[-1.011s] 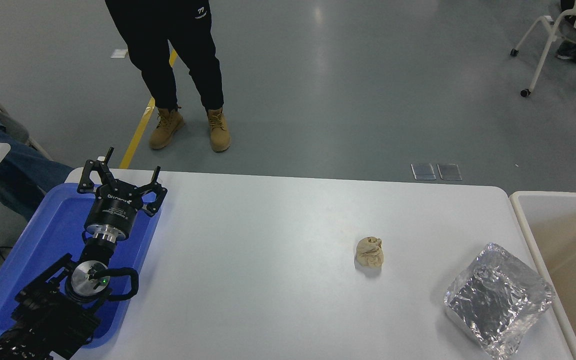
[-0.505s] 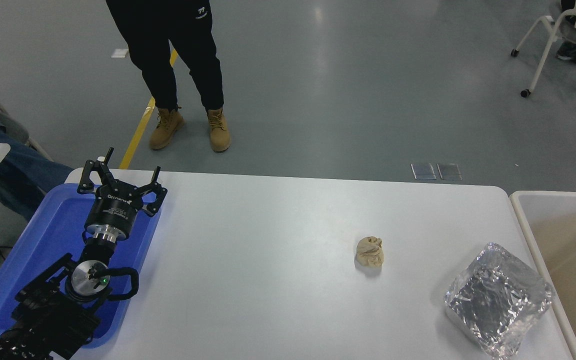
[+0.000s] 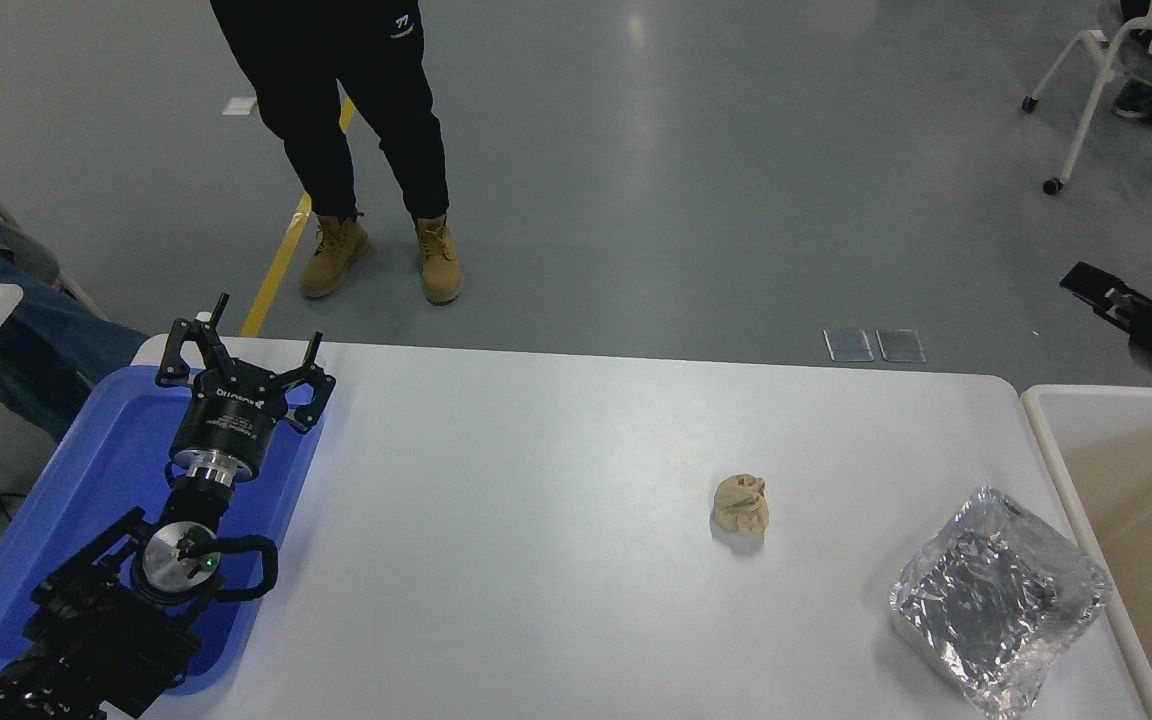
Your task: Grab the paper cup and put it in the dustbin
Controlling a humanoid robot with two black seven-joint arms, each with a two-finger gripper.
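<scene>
My left gripper (image 3: pixel 241 345) at left of frame, over blue tray (image 3: pixel 106 470), fingers spread, nothing held. My right gripper (image 3: pixel 1096 285) at right edge, above dustbin's far rim; jaw state cannot tell. Dustbin (image 3: pixel 1046 440): white rounded rim, tan inside, cut off by right edge of frame. Paper cup not visible anywhere. White table (image 3: pixel 536 500) wide and bare through centre. Count: one crumpled tan paper ball (image 3: pixel 740 503) right of centre, one silver foil bag (image 3: pixel 996 595) lower right, beside bin rim.
</scene>
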